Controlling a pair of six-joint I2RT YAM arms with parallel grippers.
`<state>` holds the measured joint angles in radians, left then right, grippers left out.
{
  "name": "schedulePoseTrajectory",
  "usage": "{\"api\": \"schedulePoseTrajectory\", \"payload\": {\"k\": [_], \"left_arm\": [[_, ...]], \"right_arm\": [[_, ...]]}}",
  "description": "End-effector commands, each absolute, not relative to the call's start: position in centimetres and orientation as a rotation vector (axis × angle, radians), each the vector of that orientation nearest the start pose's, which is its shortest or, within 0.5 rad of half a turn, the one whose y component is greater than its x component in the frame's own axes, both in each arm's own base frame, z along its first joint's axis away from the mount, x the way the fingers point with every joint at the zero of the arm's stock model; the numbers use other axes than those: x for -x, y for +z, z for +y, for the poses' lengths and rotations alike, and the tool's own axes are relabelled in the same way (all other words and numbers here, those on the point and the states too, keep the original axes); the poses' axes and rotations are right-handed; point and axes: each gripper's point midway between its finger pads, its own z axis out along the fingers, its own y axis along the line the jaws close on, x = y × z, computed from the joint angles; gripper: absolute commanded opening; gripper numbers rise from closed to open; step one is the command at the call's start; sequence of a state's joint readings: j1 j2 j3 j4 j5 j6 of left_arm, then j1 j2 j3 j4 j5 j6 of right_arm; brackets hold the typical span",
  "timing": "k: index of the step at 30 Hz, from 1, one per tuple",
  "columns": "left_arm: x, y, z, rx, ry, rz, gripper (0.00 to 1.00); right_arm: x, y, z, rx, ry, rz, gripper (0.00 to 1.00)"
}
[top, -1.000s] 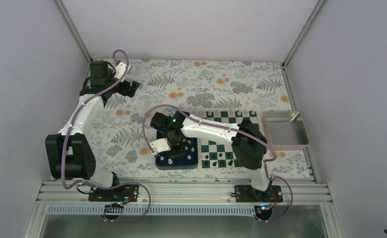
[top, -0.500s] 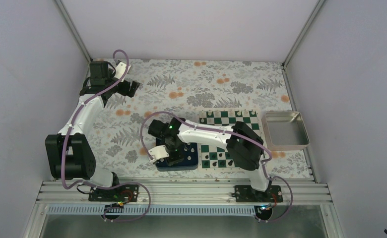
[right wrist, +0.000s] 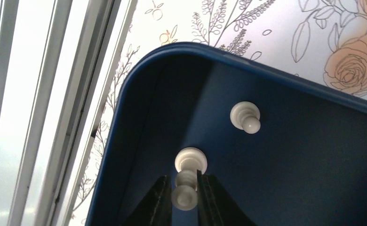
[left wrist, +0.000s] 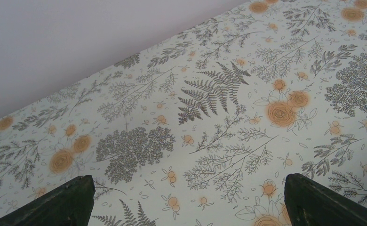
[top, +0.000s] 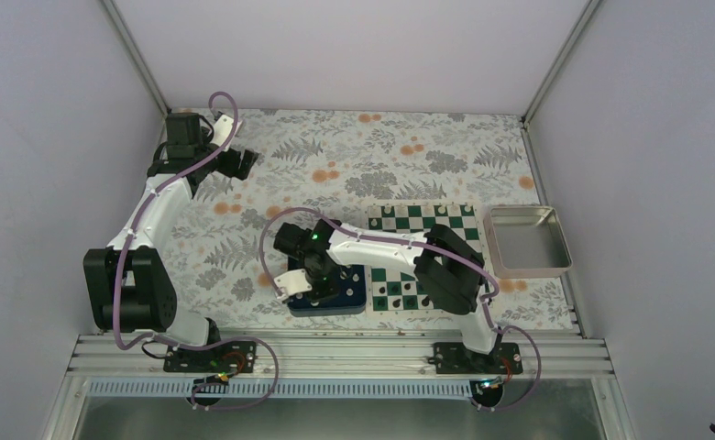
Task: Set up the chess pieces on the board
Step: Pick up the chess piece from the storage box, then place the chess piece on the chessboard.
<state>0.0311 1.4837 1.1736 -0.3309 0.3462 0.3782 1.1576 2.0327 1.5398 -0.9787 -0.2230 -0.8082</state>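
- Dark blue tray (right wrist: pixel 290 155) fills most of the right wrist view. The right gripper (right wrist: pixel 184 181) sits low in the tray's corner, close to the curved rim.
- Jaws narrow: both fingers (right wrist: pixel 157 203) press against the sides of a white pawn (right wrist: pixel 190 162), pinching it near the neck. Its blurred head sits between the fingertips, closest to the lens.
- Cannot tell whether that pawn's base rests on the tray floor or is just clear of it.
- Second white pawn (right wrist: pixel 245 117) is beyond the fingertips and to their right, well apart from them and untouched.
- From above, the board (top: pixel 441 218) lies to the right of the right gripper, just beside the blue tray, and the right arm crosses over it.
- Small black pieces (top: pixel 398 293) stand on the board's near rows, right of the gripper.
- Metal tray (top: pixel 528 240) is further right again, past the board's far edge.
- Left gripper (left wrist: pixel 186 200) is far off to the left and back from the right one. Its jaws are wide — only the floral tablecloth (left wrist: pixel 210 94) shows between the fingertips.
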Motion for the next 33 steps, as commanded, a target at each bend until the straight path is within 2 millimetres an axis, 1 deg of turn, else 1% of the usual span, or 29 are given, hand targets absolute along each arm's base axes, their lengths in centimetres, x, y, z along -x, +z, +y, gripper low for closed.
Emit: {"api": "schedulePoseTrajectory", "payload": {"k": [1,4,6,7,11,13,15,18,20,23,26,29,31,33], "left_arm": [[-43.9,22.3,-4.3,-0.567,-0.141,2.078,1.00],[-43.9,22.4,-4.3,-0.567,-0.140,2.075,1.00],[-43.9,22.4,-4.3,-0.568,-0.140,2.076,1.00],[-43.9,22.4,-4.3,-0.568,-0.140,2.075,1.00],[-43.9,22.4,-4.3,-0.569,-0.139,2.075,1.00],[-43.9,22.5,-4.3,-0.568,-0.138,2.074,1.00],[-43.9,22.5,-4.3,-0.568,-0.137,2.072,1.00],[-43.9,22.6,-4.3,-0.566,-0.136,2.072,1.00],[-43.9,22.5,-4.3,-0.567,-0.139,2.072,1.00],[-43.9,22.7,-4.3,-0.567,-0.136,2.068,1.00],[-43.9,22.7,-4.3,-0.567,-0.137,2.070,1.00],[-43.9,22.7,-4.3,-0.567,-0.138,2.070,1.00],[-43.9,22.7,-4.3,-0.567,-0.138,2.070,1.00],[-43.9,22.6,-4.3,-0.568,-0.140,2.071,1.00]], "right_arm": [[-13.3,5.4,39.3,2.515,0.372,1.674,0.12],[-14.5,7.1,39.2,2.469,0.349,1.687,0.10],[-15.8,8.7,38.9,2.424,0.317,1.700,0.10],[-16.6,9.8,38.7,2.394,0.300,1.707,0.09],[-20.8,15.0,37.7,2.239,0.255,1.739,0.09],[-23.1,17.4,36.6,2.155,0.208,1.758,0.09],[-25.7,19.6,35.1,2.065,0.156,1.785,0.09],[-29.8,22.1,31.9,1.933,0.085,1.845,0.09],[-32.4,23.0,29.3,1.855,0.046,1.894,0.09],[-35.7,23.3,25.2,1.755,0.012,1.972,0.10],[-38.4,22.5,21.0,1.669,0.009,2.062,0.09],[-40.2,20.4,17.0,1.601,0.027,2.159,0.10],[-40.6,18.6,14.9,1.575,0.056,2.217,0.10],[-40.7,16.7,13.3,1.556,0.072,2.270,0.10]]}}
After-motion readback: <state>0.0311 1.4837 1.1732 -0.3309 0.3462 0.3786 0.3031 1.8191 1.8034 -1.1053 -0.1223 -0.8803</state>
